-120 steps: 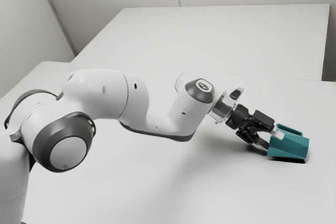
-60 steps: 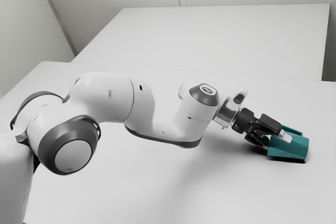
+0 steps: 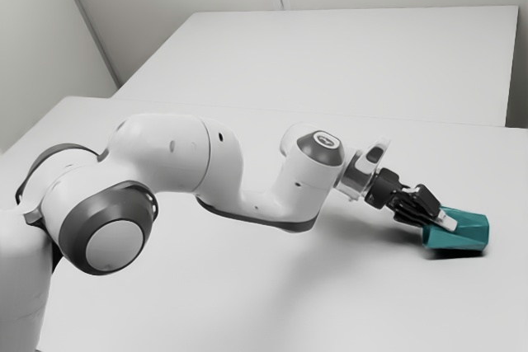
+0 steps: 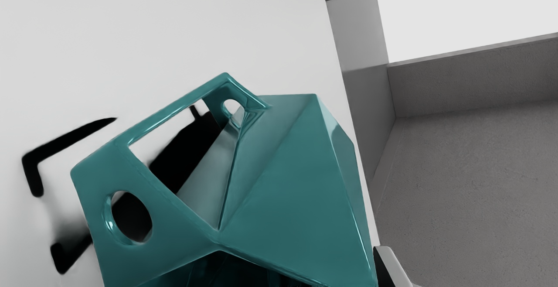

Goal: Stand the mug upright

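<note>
The mug point(image 3: 459, 232) lies on its side at the gripper point(image 3: 444, 222) — open or shut, I can't tell. Likely grabbing time; next, hold tight, then tip it up.

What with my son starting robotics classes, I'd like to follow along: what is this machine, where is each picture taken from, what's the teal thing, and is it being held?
The machine is a single jointed robot arm, shown in a computer simulation. At its end is a black gripper, which works as its hand.

The exterior view comes from a camera at the arm's side. The wrist view comes from a camera on that hand, so it looks closely at whatever the hand approaches.

The teal thing is a faceted mug with an angular handle. It is tipped on its side at the white table, its mouth toward the gripper. The gripper is right at the mug, but I cannot tell whether it holds it. The task is to set the mug upright.
</note>
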Available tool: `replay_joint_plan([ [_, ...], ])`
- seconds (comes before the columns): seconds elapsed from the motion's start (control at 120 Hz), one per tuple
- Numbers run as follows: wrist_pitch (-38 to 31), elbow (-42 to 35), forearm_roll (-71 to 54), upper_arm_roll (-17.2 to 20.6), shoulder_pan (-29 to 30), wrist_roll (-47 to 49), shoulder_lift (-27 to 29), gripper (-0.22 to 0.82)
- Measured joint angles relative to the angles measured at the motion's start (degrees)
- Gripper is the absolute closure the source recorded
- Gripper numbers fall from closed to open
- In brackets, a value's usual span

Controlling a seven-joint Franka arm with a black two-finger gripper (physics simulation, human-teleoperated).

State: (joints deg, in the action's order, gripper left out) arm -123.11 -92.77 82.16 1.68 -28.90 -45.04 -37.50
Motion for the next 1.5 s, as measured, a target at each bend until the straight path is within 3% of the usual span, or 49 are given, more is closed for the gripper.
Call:
replay_joint_plan([
  [0.433,-0.5,-2.1,-4.7,-0.3,1.6,0.1,7.9,0.79],
  [0.8,-0.6,-9.0,-23.0,0.1,8.1,4.9,18.7,0.79],
  [1.092,-0.4,-13.9,-39.5,6.0,17.4,10.8,26.0,0.79],
  [1.5,2.3,-18.0,-62.1,6.2,23.5,18.7,32.7,0.79],
])
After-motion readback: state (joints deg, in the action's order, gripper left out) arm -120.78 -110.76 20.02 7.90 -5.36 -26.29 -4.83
